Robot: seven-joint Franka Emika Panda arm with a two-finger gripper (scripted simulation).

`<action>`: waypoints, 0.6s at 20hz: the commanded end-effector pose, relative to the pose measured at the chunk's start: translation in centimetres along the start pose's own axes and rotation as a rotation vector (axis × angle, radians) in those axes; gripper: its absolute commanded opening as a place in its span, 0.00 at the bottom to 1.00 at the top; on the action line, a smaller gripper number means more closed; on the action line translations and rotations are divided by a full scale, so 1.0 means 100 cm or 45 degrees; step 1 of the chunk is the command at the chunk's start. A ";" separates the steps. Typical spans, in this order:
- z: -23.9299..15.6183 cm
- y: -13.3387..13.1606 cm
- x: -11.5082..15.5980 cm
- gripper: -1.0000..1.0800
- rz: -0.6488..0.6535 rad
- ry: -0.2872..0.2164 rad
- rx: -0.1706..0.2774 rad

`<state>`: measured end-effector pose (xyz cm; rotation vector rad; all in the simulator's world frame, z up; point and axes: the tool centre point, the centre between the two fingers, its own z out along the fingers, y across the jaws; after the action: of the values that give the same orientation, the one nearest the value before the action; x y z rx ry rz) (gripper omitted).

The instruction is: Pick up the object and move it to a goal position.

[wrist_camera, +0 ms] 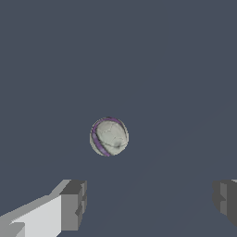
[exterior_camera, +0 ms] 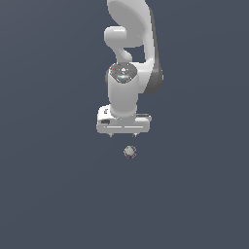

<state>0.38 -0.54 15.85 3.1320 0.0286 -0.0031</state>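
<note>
1 white Franka arm (exterior_camera: 130, 58) hangs in the upper middle of the exterior view, wrist pointing down, w/ the gripper (exterior_camera: 122, 135) at its lower end. Only 2 short finger stubs show under the wide white hand body there, set well apart. Wrist view confirms: 2 grey fingertips (wrist_camera: 74, 203), 1 at each side of the frame w/ a broad gap between them, so the jaws stand wide open and hold nothing.

1 small object (exterior_camera: 129, 152) sits on the flat dark blue-grey floor (exterior_camera: 53, 194), just below the gripper in the exterior view and a touch toward that view's right of the hand's centre. It's apart from the fingers, no contact. In the wrist view the object (wrist_camera: 109, 136) reads as an off-white ball w/ a purplish-red band curving along its rim and faint grey lines across its face. It lies ahead of the gap between the fingertips, not between them.
</note>
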 end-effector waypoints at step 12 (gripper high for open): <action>-0.009 -0.024 0.011 0.96 -0.088 0.039 0.017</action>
<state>1.34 1.80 16.70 3.1422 0.1314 0.0417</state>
